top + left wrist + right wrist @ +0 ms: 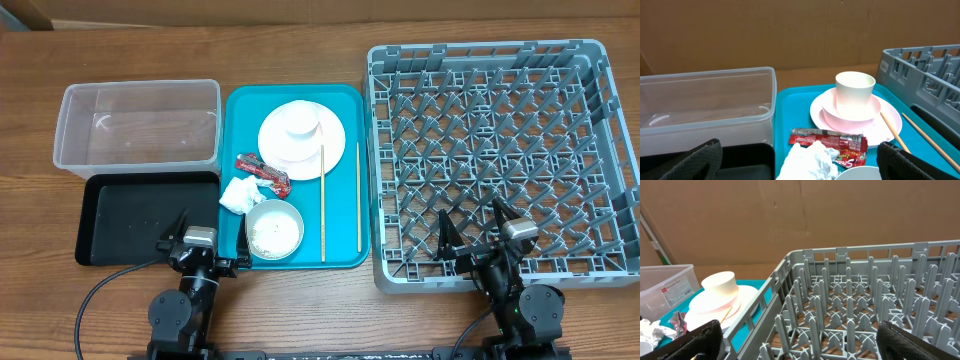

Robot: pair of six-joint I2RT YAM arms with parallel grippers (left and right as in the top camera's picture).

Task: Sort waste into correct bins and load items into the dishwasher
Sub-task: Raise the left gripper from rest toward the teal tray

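A teal tray (240,110) holds a white plate (325,135) with an upright white cup (297,120), a red wrapper (262,169), a crumpled tissue (238,194), a small white bowl (273,229) and two chopsticks (323,203). In the left wrist view the cup (854,93), the wrapper (829,139) and the tissue (809,160) lie ahead. The grey dishwasher rack (500,150) stands at the right. My left gripper (800,159) is open and empty over the tray's near left corner. My right gripper (799,337) is open and empty at the rack's near edge.
A clear plastic bin (138,125) stands left of the tray, with a black bin (140,218) in front of it. Brown cardboard walls rise behind the wooden table (300,60).
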